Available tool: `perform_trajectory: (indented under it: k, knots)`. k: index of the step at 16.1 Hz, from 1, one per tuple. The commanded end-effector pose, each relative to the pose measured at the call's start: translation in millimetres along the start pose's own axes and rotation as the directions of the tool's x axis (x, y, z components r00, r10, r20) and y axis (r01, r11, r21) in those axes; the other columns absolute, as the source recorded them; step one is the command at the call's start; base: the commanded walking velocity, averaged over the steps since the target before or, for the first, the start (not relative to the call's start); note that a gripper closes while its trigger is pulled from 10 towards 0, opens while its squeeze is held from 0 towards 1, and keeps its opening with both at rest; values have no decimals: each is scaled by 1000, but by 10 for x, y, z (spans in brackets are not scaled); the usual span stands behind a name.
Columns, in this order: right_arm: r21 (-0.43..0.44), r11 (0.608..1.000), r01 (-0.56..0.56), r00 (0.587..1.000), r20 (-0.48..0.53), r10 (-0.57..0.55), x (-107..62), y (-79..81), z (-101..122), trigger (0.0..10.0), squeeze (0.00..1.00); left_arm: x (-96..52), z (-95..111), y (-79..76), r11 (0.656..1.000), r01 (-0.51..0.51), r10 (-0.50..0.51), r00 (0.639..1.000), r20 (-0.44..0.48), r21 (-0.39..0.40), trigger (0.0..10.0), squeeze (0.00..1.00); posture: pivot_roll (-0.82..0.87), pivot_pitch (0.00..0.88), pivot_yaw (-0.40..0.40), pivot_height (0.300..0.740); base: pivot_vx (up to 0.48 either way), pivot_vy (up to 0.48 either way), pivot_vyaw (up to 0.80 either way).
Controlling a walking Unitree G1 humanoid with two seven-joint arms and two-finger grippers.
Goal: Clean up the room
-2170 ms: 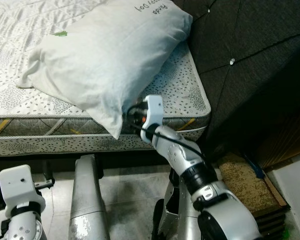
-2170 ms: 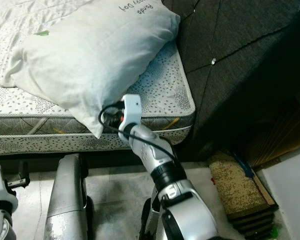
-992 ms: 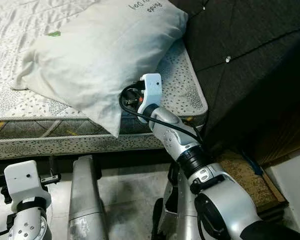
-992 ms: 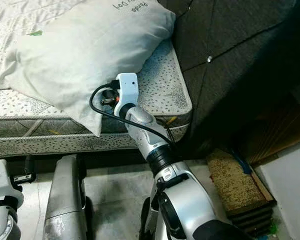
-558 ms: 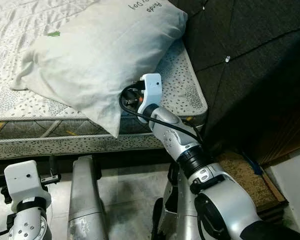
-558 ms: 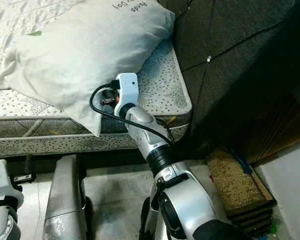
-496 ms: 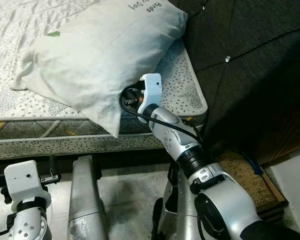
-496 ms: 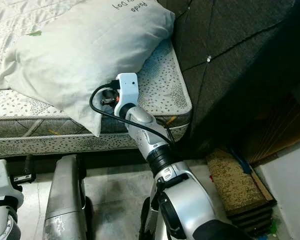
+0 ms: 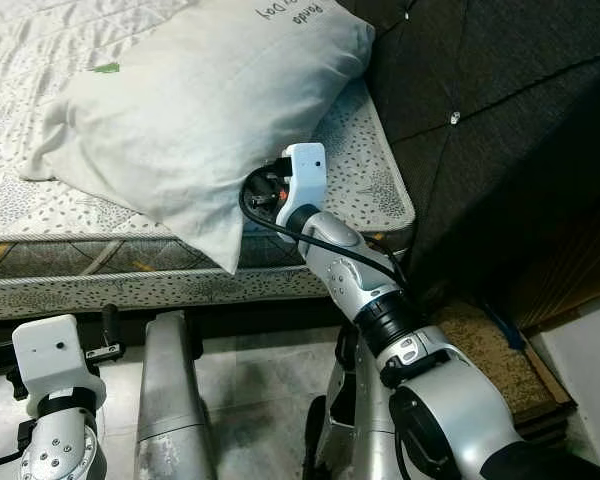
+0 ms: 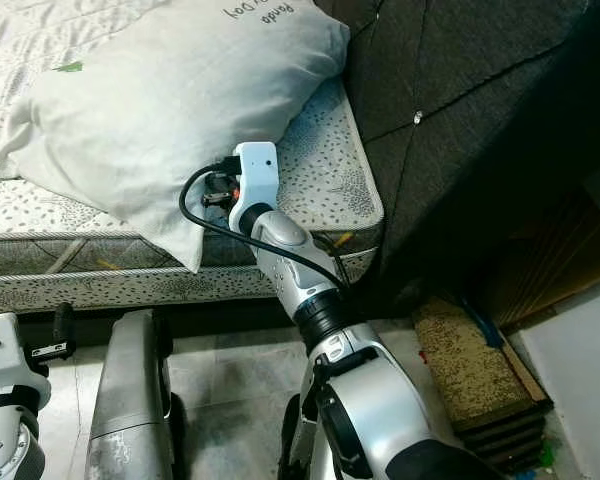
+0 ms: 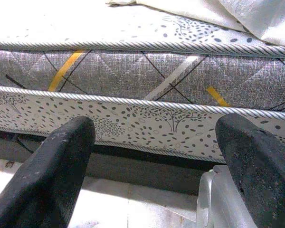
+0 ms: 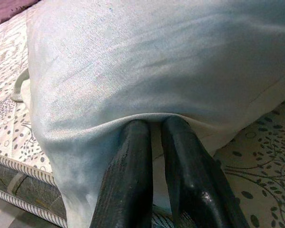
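Left eye view: a white pillow [image 9: 200, 110] lies on the bed [image 9: 375, 185], its far right corner against the dark tufted headboard [image 9: 480, 120] and its near corner overhanging the mattress edge; the right end effector [image 9: 263, 190] is buried in the pillow's near right edge, while the left end effector [image 9: 108, 325] hangs low and idle above the floor. Right eye view: the same layout, with the right arm reaching up from near the floor to the pillow and a brown mat [image 10: 475, 375] lying at the foot of the headboard. Left wrist view: the left end effector's fingers [image 11: 57, 175] stand wide apart with nothing between them, facing the quilted side of the mattress. Right wrist view: the right end effector's fingers [image 12: 128, 185] are nearly together, pinching a fold of the pillow's fabric where it sags over them. To do this step well, the pinch probably wants more than the loose cover, since thin cloth may slip or stretch; the pillow should then be lifted clear of the mattress edge before it is moved, so that the overhanging corner does not drag it off the bed.
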State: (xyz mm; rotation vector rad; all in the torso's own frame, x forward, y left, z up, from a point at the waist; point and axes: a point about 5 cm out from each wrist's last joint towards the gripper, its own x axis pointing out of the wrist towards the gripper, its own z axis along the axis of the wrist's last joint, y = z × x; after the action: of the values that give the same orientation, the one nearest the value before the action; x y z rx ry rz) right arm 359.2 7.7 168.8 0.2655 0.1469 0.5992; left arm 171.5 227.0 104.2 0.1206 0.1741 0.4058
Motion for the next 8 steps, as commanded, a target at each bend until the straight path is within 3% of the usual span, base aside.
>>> perform_trajectory:
  k: [1,8]
  knots:
    - [134,987,-94,995,-3,95,50,500,-190,10000,0,-14,-41,3,1000,2,-2,1000,-18,11,10000,0,240,153,-122,485,0,0,0]
    - [134,987,-94,995,-3,95,50,500,-190,10000,0,-14,-41,3,1000,2,-2,1000,-18,11,10000,0,240,153,-122,485,0,0,0]
